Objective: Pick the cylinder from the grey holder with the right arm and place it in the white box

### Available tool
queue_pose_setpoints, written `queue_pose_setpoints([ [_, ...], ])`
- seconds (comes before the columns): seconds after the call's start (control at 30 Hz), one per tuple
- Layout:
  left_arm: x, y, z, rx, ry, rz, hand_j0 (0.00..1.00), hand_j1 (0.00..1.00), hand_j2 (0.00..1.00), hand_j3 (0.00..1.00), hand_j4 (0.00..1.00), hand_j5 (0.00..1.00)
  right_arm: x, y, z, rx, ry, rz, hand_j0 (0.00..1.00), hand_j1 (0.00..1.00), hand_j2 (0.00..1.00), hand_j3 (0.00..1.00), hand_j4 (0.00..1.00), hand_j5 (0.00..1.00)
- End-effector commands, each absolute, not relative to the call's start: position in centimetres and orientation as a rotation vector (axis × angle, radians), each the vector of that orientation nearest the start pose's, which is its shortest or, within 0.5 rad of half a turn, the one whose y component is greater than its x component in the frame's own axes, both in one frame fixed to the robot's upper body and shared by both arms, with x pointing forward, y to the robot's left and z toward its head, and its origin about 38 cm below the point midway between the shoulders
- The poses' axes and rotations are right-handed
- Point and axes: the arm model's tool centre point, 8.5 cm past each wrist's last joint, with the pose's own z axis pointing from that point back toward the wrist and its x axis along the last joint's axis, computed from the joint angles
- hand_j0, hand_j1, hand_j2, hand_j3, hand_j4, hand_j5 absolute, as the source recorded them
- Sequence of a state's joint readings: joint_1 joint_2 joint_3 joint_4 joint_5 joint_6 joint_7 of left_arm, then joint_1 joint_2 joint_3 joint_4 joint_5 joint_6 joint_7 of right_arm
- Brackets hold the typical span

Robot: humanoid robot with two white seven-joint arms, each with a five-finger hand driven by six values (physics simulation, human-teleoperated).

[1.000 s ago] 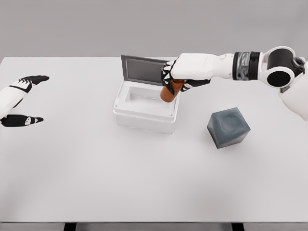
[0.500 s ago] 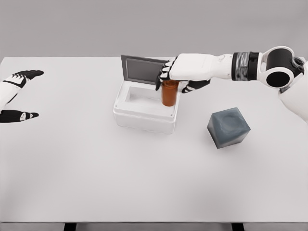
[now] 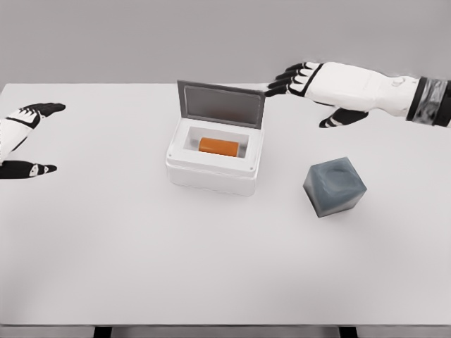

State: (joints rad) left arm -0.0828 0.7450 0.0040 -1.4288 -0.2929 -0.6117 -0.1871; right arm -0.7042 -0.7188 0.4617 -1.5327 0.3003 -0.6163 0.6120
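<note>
Right hand (image 3: pixel 320 88) hangs above table (image 3: pixel 141 246) behind & right of the white box (image 3: pixel 211 169), fingers spread, gripping nothing, w/ orange cylinder (image 3: pixel 218 146) lying on its side inside box under the raised lid (image 3: pixel 220 104), grey holder (image 3: pixel 335 186) to box's right, left hand (image 3: pixel 25 137) fingers spread at left edge.

The orange cylinder (image 3: pixel 218 146) lies on its side inside the white box (image 3: pixel 211 172), lid upright. The right hand (image 3: pixel 331 88) hovers above, fingers spread, empty. The grey holder (image 3: pixel 335 186) stands apart, right.
</note>
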Motion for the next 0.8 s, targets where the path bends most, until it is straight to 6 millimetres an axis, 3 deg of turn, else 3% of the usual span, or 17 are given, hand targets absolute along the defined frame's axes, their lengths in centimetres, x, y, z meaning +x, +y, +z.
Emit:
queue_pose_setpoints([
  [0.0,36.8,42.1,17.9,0.572,-1.71,-1.292,1.0,1.0,1.0,1.0,1.0,1.0,44.3,-31.2,33.7,0.821,2.402,-2.587,1.0,1.0,1.0,1.0,1.0,1.0],
  [0.03,36.8,41.8,17.7,0.538,-1.699,-1.306,1.0,1.0,1.0,1.0,1.0,1.0,43.8,-33.3,33.4,0.882,2.474,-2.563,1.0,1.0,1.0,1.0,1.0,1.0],
  [0.1,37.2,40.8,18.3,0.497,-1.719,-1.327,1.0,1.0,1.0,1.0,1.0,1.0,43.6,-34.1,33.4,0.908,2.488,-2.557,1.0,1.0,1.0,1.0,1.0,1.0],
  [0.2,37.8,39.7,19.1,0.402,-1.748,-1.332,1.0,1.0,1.0,1.0,1.0,1.0,43.6,-34.0,33.4,0.906,2.49,-2.555,1.0,1.0,1.0,1.0,1.0,1.0],
  [0.27,39.1,36.5,19.2,0.23,-1.762,-1.396,1.0,1.0,1.0,1.0,1.0,1.0,43.7,-34.2,33.3,0.908,2.506,-2.55,1.0,1.0,1.0,1.0,1.0,1.0],
  [0.37,40.6,31.8,19.9,-0.046,-1.759,-1.506,1.0,1.0,1.0,1.0,1.0,1.0,43.2,-33.2,31.1,0.831,2.51,-2.59,1.0,1.0,1.0,1.0,1.0,1.0],
  [0.47,41.5,30.4,21.5,-0.137,-1.852,-1.432,1.0,1.0,1.0,1.0,1.0,1.0,43.0,-32.0,30.9,0.801,2.521,-2.558,1.0,1.0,1.0,1.0,1.0,1.0],
  [0.6,44.0,30.7,23.1,-0.191,-1.754,-1.206,1.0,1.0,1.0,1.0,1.0,1.0,43.0,-30.6,28.1,0.677,2.63,-2.543,1.0,1.0,1.0,1.0,1.0,1.0],
  [0.67,45.4,31.8,24.3,-0.222,-1.744,-1.093,1.0,1.0,1.0,1.0,1.0,1.0,42.3,-32.1,27.0,0.713,2.693,-2.549,1.0,1.0,1.0,1.0,1.0,1.0],
  [0.7,46.3,32.5,24.7,-0.205,-1.731,-1.063,1.0,1.0,1.0,1.0,1.0,1.0,41.6,-33.9,26.8,0.78,2.779,-2.491,1.0,1.0,1.0,1.0,1.0,1.0],
  [0.77,47.7,31.9,24.5,-0.226,-1.715,-1.0,1.0,1.0,1.0,1.0,1.0,1.0,40.6,-36.1,26.6,0.873,2.888,-2.394,1.0,1.0,1.0,1.0,1.0,1.0],
])
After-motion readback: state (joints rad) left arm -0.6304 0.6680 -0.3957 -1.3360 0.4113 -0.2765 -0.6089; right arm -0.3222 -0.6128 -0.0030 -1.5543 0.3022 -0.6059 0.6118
